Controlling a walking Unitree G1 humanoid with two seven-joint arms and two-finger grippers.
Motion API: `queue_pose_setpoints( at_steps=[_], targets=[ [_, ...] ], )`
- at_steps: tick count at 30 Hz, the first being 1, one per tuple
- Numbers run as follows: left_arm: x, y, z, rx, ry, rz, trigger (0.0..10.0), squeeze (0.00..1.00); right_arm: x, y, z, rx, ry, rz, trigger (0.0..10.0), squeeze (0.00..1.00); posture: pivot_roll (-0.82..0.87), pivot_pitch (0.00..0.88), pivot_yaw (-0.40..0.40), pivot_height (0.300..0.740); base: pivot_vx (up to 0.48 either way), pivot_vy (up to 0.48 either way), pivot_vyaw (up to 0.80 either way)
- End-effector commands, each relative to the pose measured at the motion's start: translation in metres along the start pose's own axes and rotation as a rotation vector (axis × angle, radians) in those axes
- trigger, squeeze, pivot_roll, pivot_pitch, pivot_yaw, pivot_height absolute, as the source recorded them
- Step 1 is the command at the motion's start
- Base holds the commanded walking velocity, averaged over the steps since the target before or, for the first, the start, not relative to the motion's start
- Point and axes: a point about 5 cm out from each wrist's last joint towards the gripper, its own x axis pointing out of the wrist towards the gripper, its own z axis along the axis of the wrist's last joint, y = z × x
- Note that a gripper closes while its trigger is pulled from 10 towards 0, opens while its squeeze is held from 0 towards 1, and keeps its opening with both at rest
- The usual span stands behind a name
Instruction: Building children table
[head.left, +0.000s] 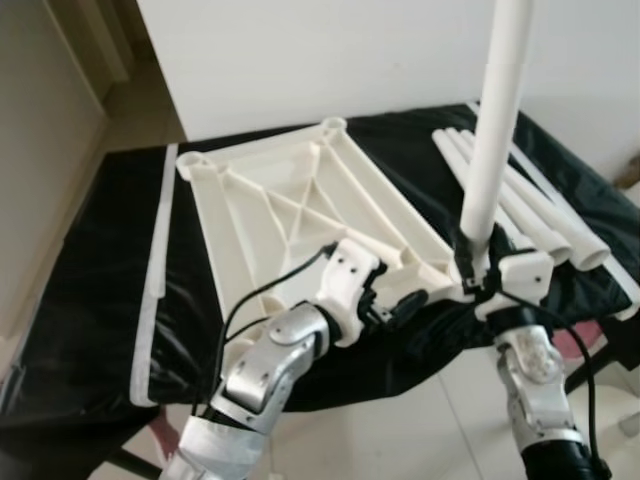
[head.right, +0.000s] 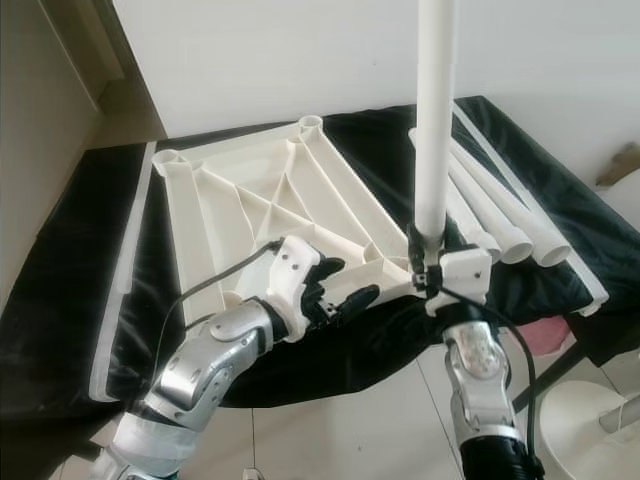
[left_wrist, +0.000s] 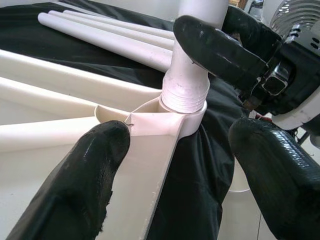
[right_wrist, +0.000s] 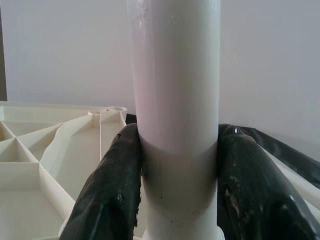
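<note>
- Screwing a white leg (head.left: 495, 130) upright into the near corner socket (left_wrist: 172, 115) of the upside-down tabletop (head.left: 290, 200) lying on the black-covered desk (head.left: 90, 290).
- Pinching the leg low down with the right end effector (head.left: 474, 262).
- Hovering near the corner with the left end effector (head.left: 400, 303), fingers spread.
- Probably turning next until the thread seats; spare legs (head.left: 530, 215) waiting just beside.

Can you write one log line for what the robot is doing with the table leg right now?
step: fitting leg into tabletop corner socket | right tool: shut on leg, upright | left tool: open, at that corner | spare legs: lying on black cloth
</note>
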Motion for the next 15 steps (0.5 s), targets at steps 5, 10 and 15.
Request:
queue_pose_setpoints(
  at_steps=[5, 10, 15],
  targets=[
    [-0.001, 0.0007, 0.0072, 0.013, -0.011, -0.029, 10.0, 0.0, -0.0186, 0.0021, -0.0211, 0.106, 0.1, -0.055, 10.0, 0.0, -0.02, 0.0, 0.077, 0.74, 0.0, 0.0, 0.0],
    [-0.0006, 0.0009, 0.0084, 0.012, -0.013, -0.036, 10.0, 0.0, -0.0192, 0.0011, -0.0247, 0.173, 0.123, -0.097, 10.0, 0.0, -0.03, 0.0, 0.08, 0.74, 0.0, 0.0, 0.0],
    [-0.0009, 0.0008, 0.0089, 0.012, -0.014, -0.038, 10.0, 0.0, -0.0175, -0.0003, -0.025, 0.245, 0.128, -0.129, 10.0, 0.0, -0.03, 0.0, 0.08, 0.74, 0.0, 0.0, 0.0]
  ],
)
